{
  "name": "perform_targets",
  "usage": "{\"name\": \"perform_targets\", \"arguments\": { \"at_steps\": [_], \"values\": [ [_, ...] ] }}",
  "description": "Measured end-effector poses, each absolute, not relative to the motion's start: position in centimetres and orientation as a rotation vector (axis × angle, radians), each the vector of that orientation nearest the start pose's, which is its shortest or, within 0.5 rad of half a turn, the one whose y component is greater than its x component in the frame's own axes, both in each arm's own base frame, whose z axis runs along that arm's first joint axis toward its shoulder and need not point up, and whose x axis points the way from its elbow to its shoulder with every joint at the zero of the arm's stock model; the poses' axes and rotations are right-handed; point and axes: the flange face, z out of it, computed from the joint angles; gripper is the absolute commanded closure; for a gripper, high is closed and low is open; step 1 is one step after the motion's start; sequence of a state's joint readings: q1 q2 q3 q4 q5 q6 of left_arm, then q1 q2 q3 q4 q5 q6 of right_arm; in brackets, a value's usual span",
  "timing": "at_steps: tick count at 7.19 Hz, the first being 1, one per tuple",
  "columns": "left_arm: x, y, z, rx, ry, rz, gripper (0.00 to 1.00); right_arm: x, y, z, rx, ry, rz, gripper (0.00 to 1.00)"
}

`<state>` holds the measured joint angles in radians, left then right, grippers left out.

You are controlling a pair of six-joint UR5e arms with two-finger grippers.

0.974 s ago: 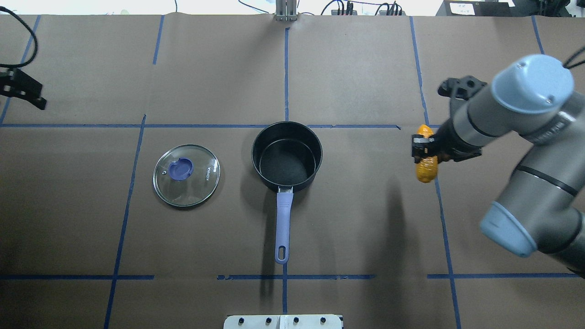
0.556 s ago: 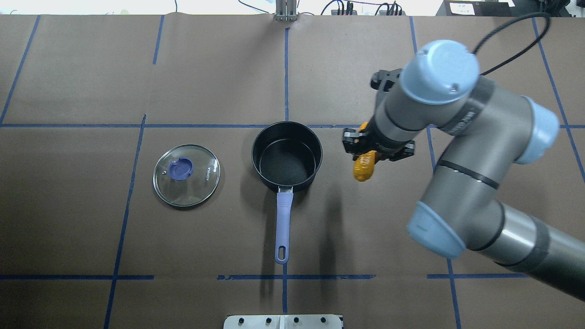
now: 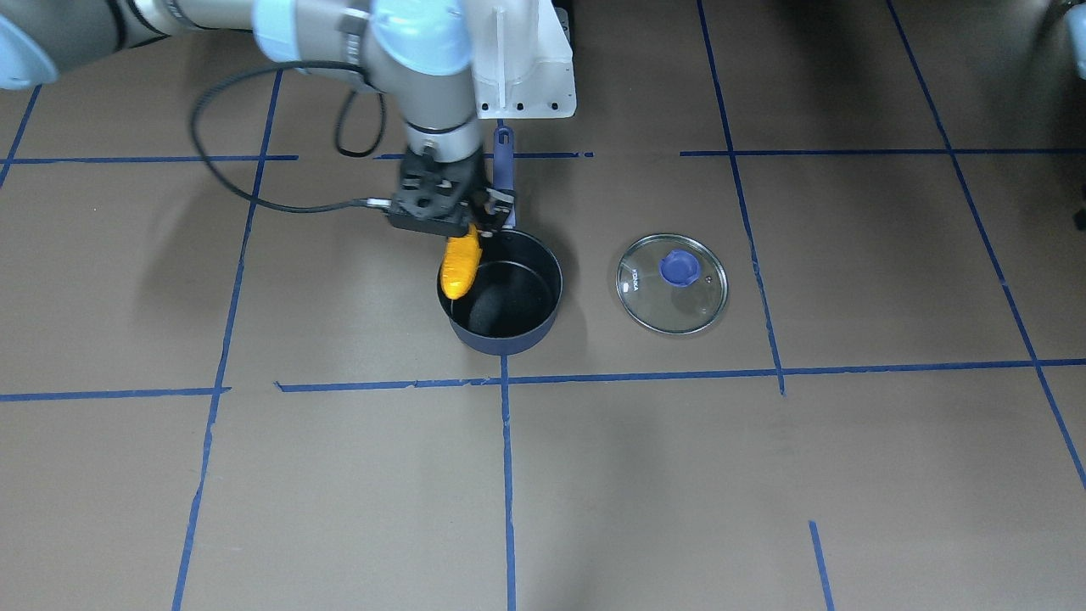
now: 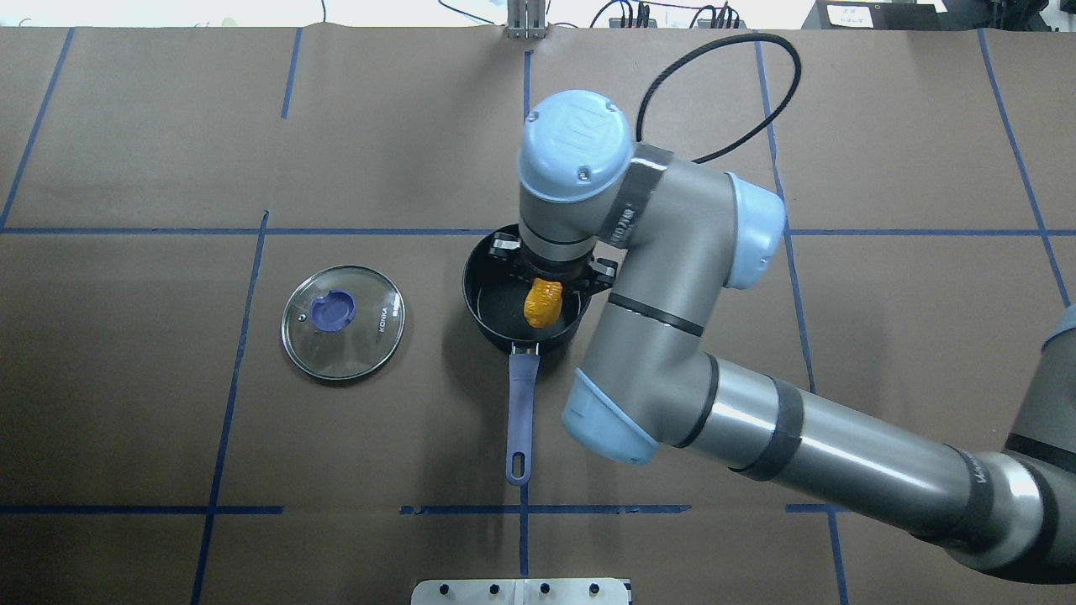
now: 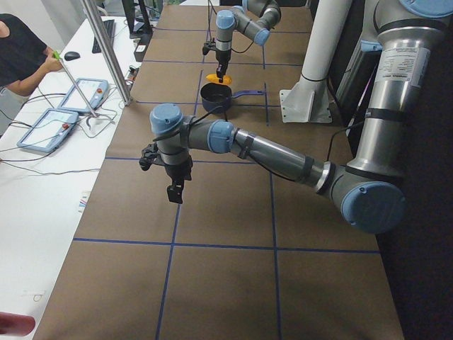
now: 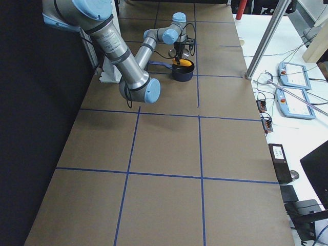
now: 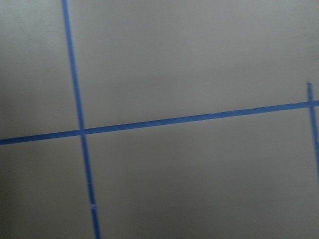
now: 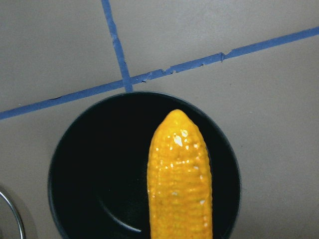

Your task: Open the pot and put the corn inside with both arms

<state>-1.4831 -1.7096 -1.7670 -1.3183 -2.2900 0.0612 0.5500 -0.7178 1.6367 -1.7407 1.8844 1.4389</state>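
The dark navy pot [image 4: 496, 294] stands open at the table's middle, its purple-blue handle [image 4: 521, 403] pointing toward the robot. Its glass lid [image 4: 343, 322] with the blue knob lies flat on the table beside it, apart from it, and also shows in the front view [image 3: 672, 283]. My right gripper [image 3: 465, 231] is shut on the orange-yellow corn [image 4: 543, 303] and holds it roughly level over the pot's mouth [image 8: 99, 174]. The corn [image 8: 180, 179] is above the black interior. My left gripper [image 5: 173, 188] shows only in the exterior left view, raised over bare table; I cannot tell whether it is open.
The right arm's elbow and forearm [image 4: 756, 437] reach across the table's right half. A black cable [image 3: 254, 199] loops from the wrist. The white base stand [image 3: 526, 68] is behind the pot handle. Blue tape lines grid the brown paper. An operator [image 5: 21, 49] stands at the far side table.
My right arm has swung left with the corn, from the table's right side to over the pot. The left gripper has left the overhead view's left edge.
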Motion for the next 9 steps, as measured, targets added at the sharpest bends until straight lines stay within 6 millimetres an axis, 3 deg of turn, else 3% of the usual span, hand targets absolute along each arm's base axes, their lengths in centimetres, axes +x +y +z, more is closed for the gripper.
{"name": "perform_targets", "arguments": {
  "at_steps": [1, 2, 5, 6, 7, 8, 9],
  "values": [
    [-3.1, -54.0, 53.4, 0.068, 0.719, 0.184, 0.0, -54.8, -45.4, 12.6, -0.029, -0.799, 0.282, 0.07],
    [-3.8, -54.0, 54.2, 0.068, 0.718, 0.187, 0.0, -55.3, -45.7, 12.6, -0.025, -0.799, 0.281, 0.0],
    [-4.9, -54.1, 56.9, 0.032, 0.719, 0.162, 0.0, -55.3, -45.8, 12.4, -0.019, -0.803, 0.277, 0.0],
    [-5.5, -54.1, 57.9, 0.02, 0.72, 0.15, 0.0, -54.3, -46.2, 12.0, -0.01, -0.816, 0.277, 0.0],
    [-6.4, -54.1, 59.2, 0.013, 0.722, 0.143, 0.0, -52.1, -46.9, 12.1, 0.004, -0.833, 0.276, 0.0],
    [-7.5, -54.0, 60.8, 0.005, 0.726, 0.136, 0.0, -48.6, -47.5, 13.4, 0.026, -0.849, 0.261, 0.0],
    [-8.4, -53.9, 62.0, -0.005, 0.73, 0.124, 0.0, -43.8, -48.2, 15.6, 0.052, -0.862, 0.226, 0.0]
  ]
}}
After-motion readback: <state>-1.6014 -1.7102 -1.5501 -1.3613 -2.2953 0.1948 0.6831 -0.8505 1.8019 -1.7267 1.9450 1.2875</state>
